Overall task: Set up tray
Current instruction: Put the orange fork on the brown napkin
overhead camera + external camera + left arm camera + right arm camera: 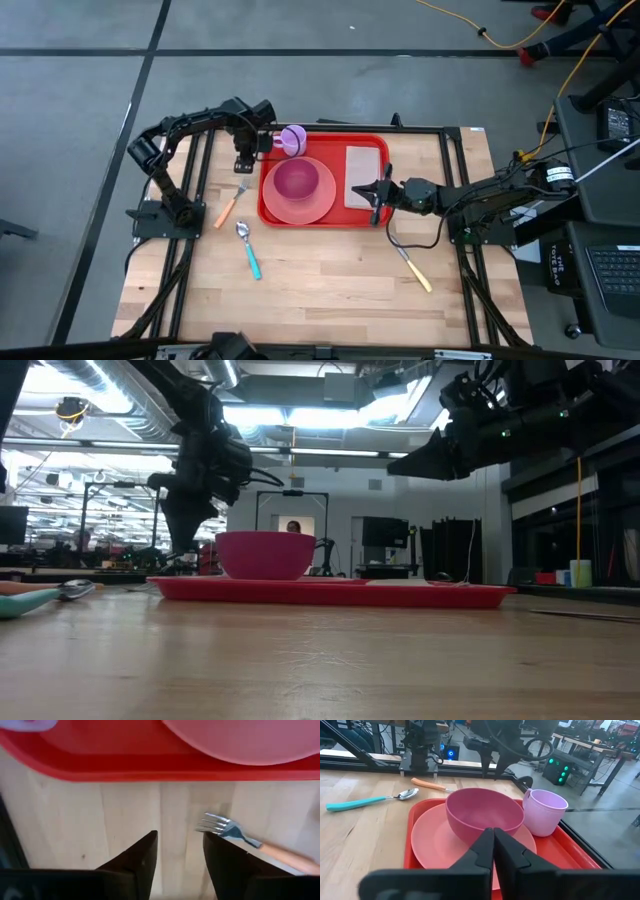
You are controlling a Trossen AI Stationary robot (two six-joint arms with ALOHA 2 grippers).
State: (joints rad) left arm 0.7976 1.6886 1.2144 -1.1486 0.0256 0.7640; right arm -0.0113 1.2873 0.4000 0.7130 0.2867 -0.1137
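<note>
A robotics lab is showing here: ceiling ducts point(110, 415) are running overhead, equipment racks point(559, 767) are glowing green, and cables point(560, 60) are trailing across concrete floor point(300, 25).

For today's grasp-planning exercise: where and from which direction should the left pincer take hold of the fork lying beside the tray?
Grip the fork across its orange handle, from straight above: it lies flat on the table, tines toward the tray. The left pincer hovers open near the tines, so it should shift along to the handle.

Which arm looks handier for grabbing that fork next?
Probably the left: its open gripper hovers right beside the fork, while the shut right gripper sits across the tray.
</note>
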